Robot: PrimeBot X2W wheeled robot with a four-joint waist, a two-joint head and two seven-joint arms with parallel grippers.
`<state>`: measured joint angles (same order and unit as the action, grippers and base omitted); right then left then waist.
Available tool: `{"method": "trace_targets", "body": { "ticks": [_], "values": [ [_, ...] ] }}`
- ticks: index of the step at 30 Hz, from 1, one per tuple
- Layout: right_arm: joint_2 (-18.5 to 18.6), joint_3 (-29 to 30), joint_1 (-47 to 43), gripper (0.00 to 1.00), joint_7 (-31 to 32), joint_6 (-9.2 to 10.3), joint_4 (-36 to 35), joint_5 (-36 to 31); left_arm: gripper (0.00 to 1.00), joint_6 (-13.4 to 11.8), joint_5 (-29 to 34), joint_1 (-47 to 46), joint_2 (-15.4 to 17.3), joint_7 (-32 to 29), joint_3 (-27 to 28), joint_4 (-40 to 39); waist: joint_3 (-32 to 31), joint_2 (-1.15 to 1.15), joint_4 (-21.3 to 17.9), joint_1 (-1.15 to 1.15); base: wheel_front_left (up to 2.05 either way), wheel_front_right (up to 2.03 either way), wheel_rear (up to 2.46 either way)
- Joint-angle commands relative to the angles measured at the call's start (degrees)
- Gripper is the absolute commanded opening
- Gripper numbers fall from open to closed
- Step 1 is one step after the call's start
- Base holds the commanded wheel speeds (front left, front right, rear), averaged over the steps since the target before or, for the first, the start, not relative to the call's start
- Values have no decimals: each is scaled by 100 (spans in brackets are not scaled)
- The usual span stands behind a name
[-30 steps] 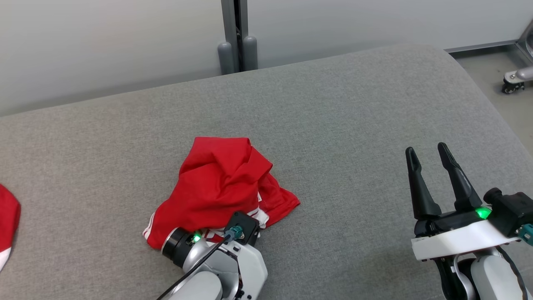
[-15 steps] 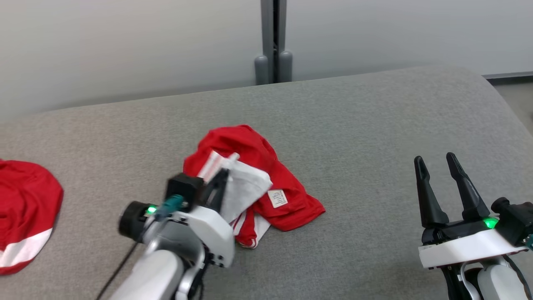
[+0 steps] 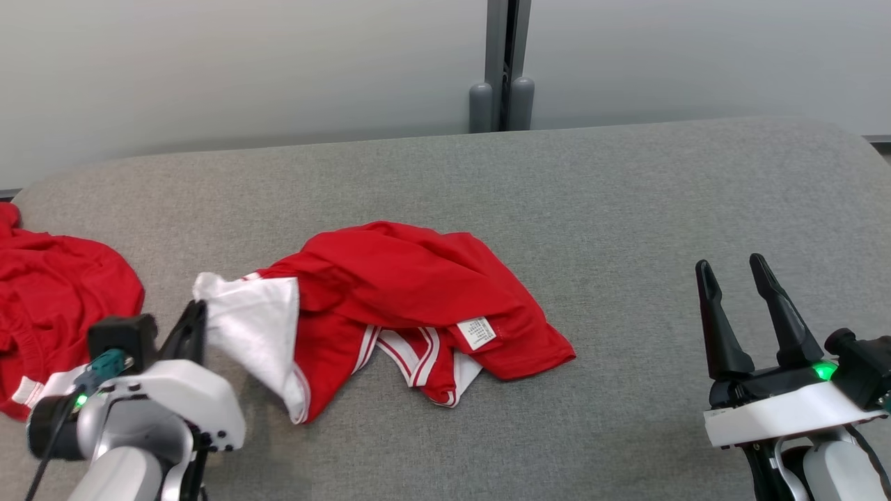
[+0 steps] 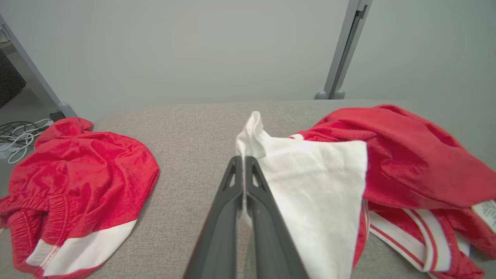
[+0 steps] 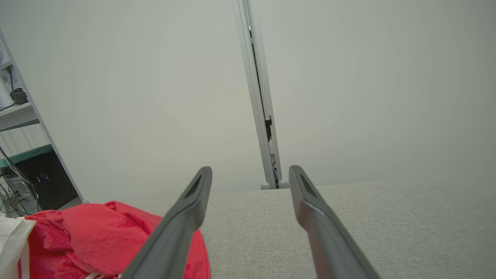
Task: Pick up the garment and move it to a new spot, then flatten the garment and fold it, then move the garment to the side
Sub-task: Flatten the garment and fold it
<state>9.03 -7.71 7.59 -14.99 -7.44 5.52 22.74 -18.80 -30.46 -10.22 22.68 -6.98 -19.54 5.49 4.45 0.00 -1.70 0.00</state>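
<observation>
Pinching the white corner (image 4: 310,186) of the garment (image 3: 411,278) in the left claw (image 3: 197,313), fingers pressed flat together with nothing but cloth between them. Holding that corner raised well above the tabletop (image 3: 626,209) near its front left. Trailing off to the right of the grip with all the rest of the garment: long axis running left to right across the middle of the tabletop, far end stopping well short of the right claw (image 3: 729,263). Hovering over there with fingers spread wide and empty, well apart from the cloth. Probably work for the right arm in the coming move, being the nearer one to the loose right end beside the care label (image 3: 477,332). Soft jersey knit by the look of it: bright red, limp, rumpled into broad folds, white panel smooth, striped trim (image 3: 418,355) bunched underneath. Coarse grey woven cover on the tabletop, likely to drag on the cloth. Off to the left of the left claw, a second red garment (image 3: 62,292), crumpled, apart from the first.
</observation>
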Motion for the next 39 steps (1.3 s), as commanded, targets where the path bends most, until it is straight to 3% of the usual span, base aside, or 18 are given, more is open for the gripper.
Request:
{"method": "trace_targets", "body": {
  "ticks": [1,10,11,13,16,20,34,39],
  "values": [
    [39,12,-4,100,-29,-9,0,22,0,-47,-48,126,82,67,100,48,29,0,38,0,0,0,0],
    [131,-37,65,100,-8,-9,56,34,0,-38,-68,470,252,421,284,613,79,0,151,0,0,0,0],
    [135,-47,74,100,2,-9,60,35,18,33,-125,487,199,449,251,681,78,0,158,0,0,0,0],
    [148,-54,81,100,11,-9,76,39,100,156,-174,460,117,492,180,803,69,0,173,0,0,0,0],
    [140,-75,81,100,14,-9,113,38,100,299,-235,376,49,565,118,928,12,0,188,0,0,0,0],
    [115,-108,32,100,15,-9,176,47,100,302,-193,318,-41,706,68,855,-119,0,173,0,0,0,0],
    [86,-273,-105,100,19,-8,219,114,100,-58,-58,585,-189,992,41,-262,-332,0,108,0,0,0,0],
    [90,-817,81,100,384,-9,337,358,100,-43,-30,522,-264,1105,-3,-370,-253,0,323,0,0,0,0]
  ]
}}
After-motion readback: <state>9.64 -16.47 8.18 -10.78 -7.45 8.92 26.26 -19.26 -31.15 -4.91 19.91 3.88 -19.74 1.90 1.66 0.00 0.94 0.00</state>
